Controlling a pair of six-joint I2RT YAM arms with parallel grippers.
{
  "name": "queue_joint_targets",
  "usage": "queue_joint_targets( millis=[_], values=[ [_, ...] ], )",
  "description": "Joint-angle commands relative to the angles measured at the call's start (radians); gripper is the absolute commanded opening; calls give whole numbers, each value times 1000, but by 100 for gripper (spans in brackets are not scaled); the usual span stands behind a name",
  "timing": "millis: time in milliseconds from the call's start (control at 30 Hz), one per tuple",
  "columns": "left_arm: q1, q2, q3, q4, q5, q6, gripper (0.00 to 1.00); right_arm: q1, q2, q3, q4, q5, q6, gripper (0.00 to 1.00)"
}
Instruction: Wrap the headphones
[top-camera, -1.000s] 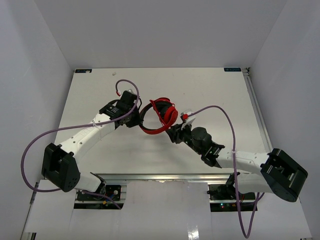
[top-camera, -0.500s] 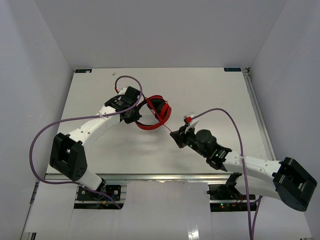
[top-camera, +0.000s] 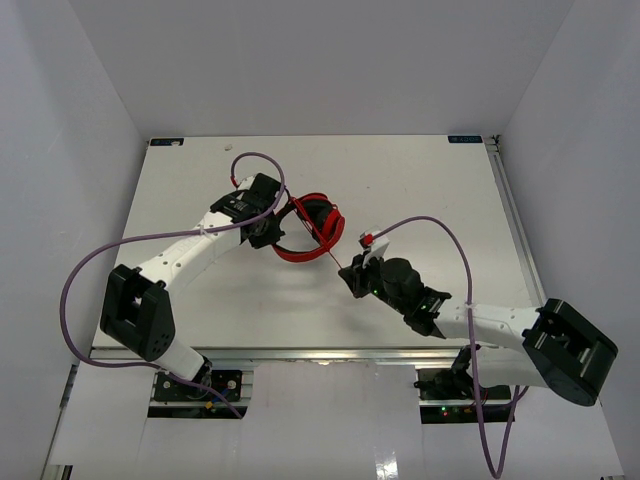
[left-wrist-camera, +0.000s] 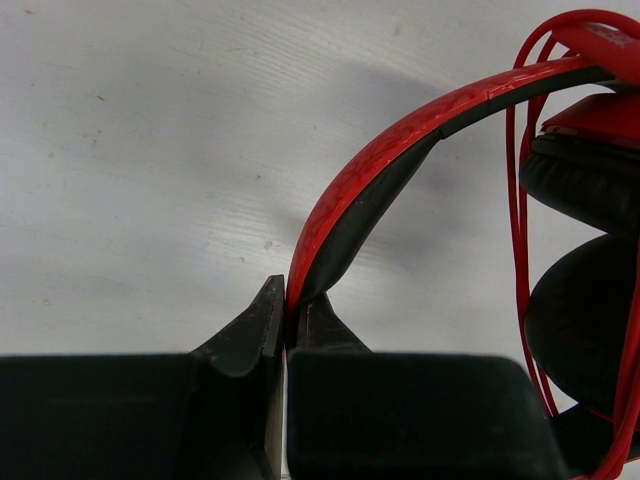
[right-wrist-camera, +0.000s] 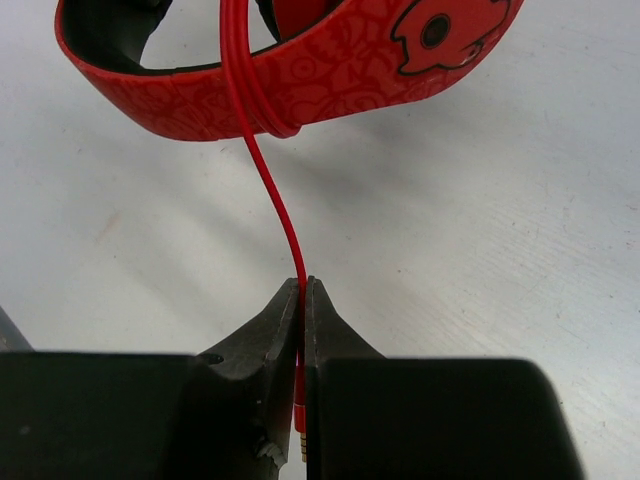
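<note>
headphones (top-camera: 310, 228): held up above mid-table by the left gripper, a little left of centre, between the two grippers.
headband (left-wrist-camera: 400, 150): thin arc, glossy red outside with a faint printed pattern, black lining inside; one end runs into the left gripper's tips.
pads (left-wrist-camera: 590, 180): black, soft-looking, rounded, stacked close together at the band's far end.
cord (right-wrist-camera: 265, 170): thin smooth red wire, looped over the headband, then running in a gentle curve down to the right gripper; more strands hang beside the pads.
emblem (right-wrist-camera: 440, 30): black-outlined shape with a round dark centre on the wide end of the band; cut off by the frame, nothing readable.
left gripper (top-camera: 268, 228): black jaws pinched nearly together on the headband's edge.
right gripper (top-camera: 348, 272): jaws fully closed, clamping the cord at the tips; a ribbed metal piece shows low between the jaws.
table (top-camera: 420, 180): flat white top, finely scuffed; bare surface behind the headphones and out to the right.
rail (top-camera: 515, 220): pale metal strip along the table's right edge.
walls (top-camera: 320, 60): plain white, boxing in the left, far and right sides.
cables (top-camera: 130, 245): thick purple, arching off each arm, the left one out past the table's left edge.
</note>
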Motion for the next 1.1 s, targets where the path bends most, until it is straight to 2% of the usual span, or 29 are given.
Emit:
queue_joint_targets(
  millis=[0,167,367,567,1067],
  values=[
    [10,-46,7,118,147,-41,0,-4,39,-10,187,81,-25,8],
    [10,-74,-35,156,219,-73,0,-6,87,23,264,85,-32,9],
    [10,-85,-42,138,189,-91,0,-11,156,72,268,82,-28,16],
    [10,-114,-62,139,226,-138,0,-35,198,63,336,116,-23,8],
    [10,-180,-53,153,261,-207,0,-58,250,15,432,92,-4,8]
  ],
)
